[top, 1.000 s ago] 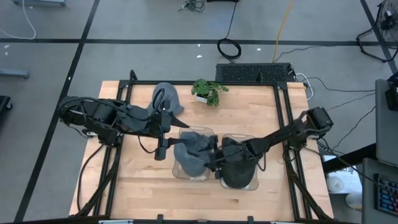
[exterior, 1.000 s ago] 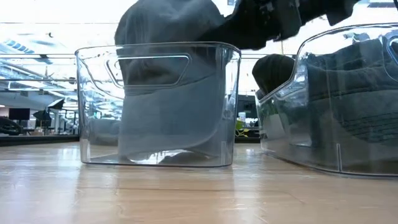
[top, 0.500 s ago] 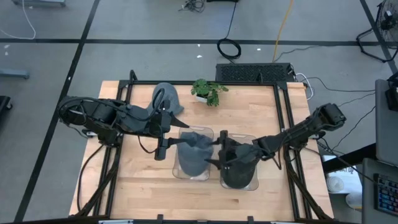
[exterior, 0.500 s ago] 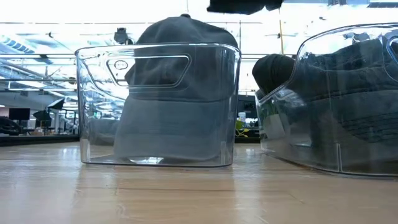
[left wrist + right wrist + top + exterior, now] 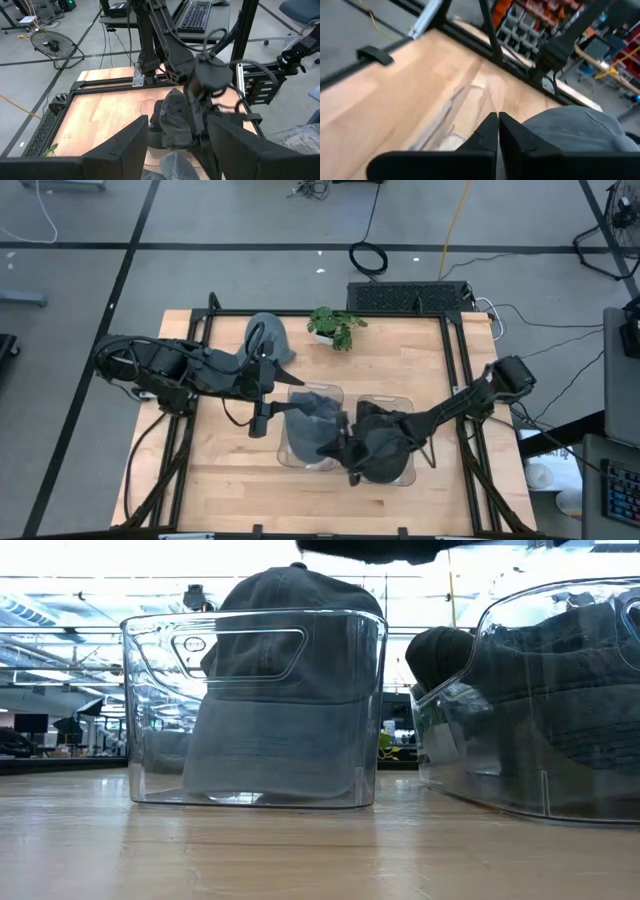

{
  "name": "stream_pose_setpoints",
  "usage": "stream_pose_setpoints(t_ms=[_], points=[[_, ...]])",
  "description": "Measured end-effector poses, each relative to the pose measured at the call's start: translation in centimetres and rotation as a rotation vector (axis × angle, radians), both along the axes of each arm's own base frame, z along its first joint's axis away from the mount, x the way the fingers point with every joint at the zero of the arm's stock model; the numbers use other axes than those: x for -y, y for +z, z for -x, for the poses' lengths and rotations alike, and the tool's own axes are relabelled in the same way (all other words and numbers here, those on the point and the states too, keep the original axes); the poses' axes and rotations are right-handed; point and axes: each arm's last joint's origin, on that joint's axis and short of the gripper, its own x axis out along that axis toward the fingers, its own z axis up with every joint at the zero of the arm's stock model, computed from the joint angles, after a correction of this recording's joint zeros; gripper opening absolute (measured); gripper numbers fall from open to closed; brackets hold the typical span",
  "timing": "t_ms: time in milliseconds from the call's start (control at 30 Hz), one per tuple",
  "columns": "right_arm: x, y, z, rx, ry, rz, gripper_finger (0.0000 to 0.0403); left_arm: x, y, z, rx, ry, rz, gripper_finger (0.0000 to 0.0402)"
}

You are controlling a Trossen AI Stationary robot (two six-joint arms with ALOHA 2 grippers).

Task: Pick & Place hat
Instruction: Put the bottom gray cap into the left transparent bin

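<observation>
A grey fabric cap [image 5: 312, 418] sits inside the left of two clear plastic bins [image 5: 255, 705] on the light wooden table [image 5: 215, 465], its crown rising above the rim. The right gripper [image 5: 343, 452] hovers over the gap between the bins, its fingers [image 5: 485, 134] pressed together on nothing. The second clear bin [image 5: 405, 475] holds dark hats. The left gripper [image 5: 262, 423] waits beside the first bin, fingers parted and empty.
</observation>
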Motion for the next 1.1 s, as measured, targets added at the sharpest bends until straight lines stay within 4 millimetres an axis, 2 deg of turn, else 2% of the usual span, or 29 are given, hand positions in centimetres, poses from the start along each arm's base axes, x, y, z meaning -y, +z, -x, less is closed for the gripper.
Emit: stream_pose_setpoints(t_ms=[233, 400, 533, 733, 1100], points=[[0.7, -0.5, -4.1, -0.217, -0.121, 0.097, 0.0000, 0.0, 0.0, 0.0, 0.000, 0.000, 0.000, 0.0214], [2.4, -0.4, -5.6, -0.344, -0.250, 0.091, 0.0000, 0.0, 0.0, 0.0, 0.000, 0.000, 0.000, 0.0214], [3.9, -1.6, -6.1, -0.406, -0.309, 0.070, 0.0000, 0.0, 0.0, 0.0, 0.000, 0.000, 0.000, 0.0214], [6.0, -2.7, -5.8, -0.538, -0.369, 0.010, 0.0000, 0.0, 0.0, 0.0, 0.001, 0.000, 0.001, 0.0214], [6.8, -4.0, -5.2, -0.639, -0.305, -0.062, 0.0000, 0.0, 0.0, 0.0, 0.000, 0.000, 0.000, 0.0214]])
